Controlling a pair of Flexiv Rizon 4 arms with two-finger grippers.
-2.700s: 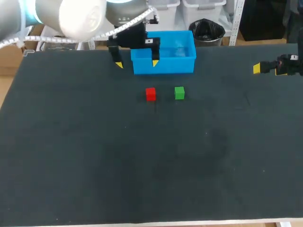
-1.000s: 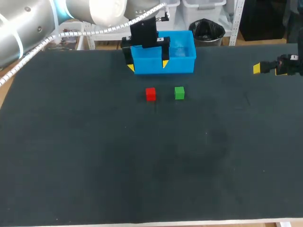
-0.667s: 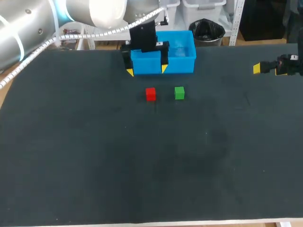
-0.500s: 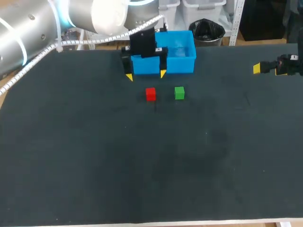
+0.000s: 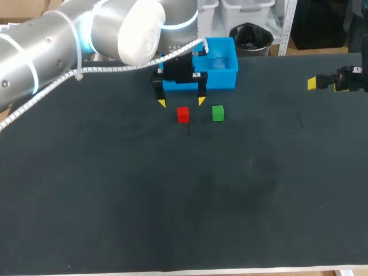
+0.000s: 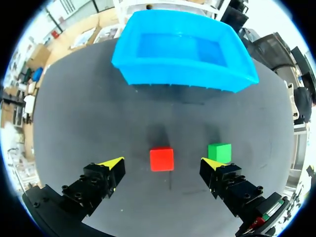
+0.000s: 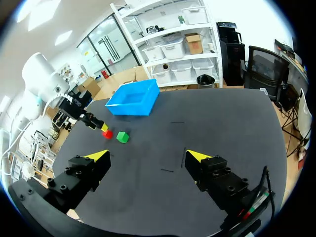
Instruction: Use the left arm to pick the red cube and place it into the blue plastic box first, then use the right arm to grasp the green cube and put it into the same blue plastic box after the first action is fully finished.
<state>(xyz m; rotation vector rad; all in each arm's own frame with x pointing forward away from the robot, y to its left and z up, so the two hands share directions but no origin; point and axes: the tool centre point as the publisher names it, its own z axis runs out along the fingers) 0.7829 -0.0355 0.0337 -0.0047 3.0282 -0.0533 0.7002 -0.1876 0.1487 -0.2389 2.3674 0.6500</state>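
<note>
Lowering and drawing away from the blue plastic box (image 5: 221, 75), the left gripper (image 5: 181, 102) is now hanging just above the red cube (image 5: 183, 114), its fingers spread wide and gripping nothing. In the left wrist view the cube is sitting on the table (image 5: 172, 201) between the two yellow tips, untouched. The green cube (image 5: 217, 112) is lying just beside it. The right gripper (image 7: 148, 156) is staying parked well off to the right, fingers apart and empty.

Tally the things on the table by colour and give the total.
red cube: 1
green cube: 1
blue plastic box: 1
Total: 3
</note>
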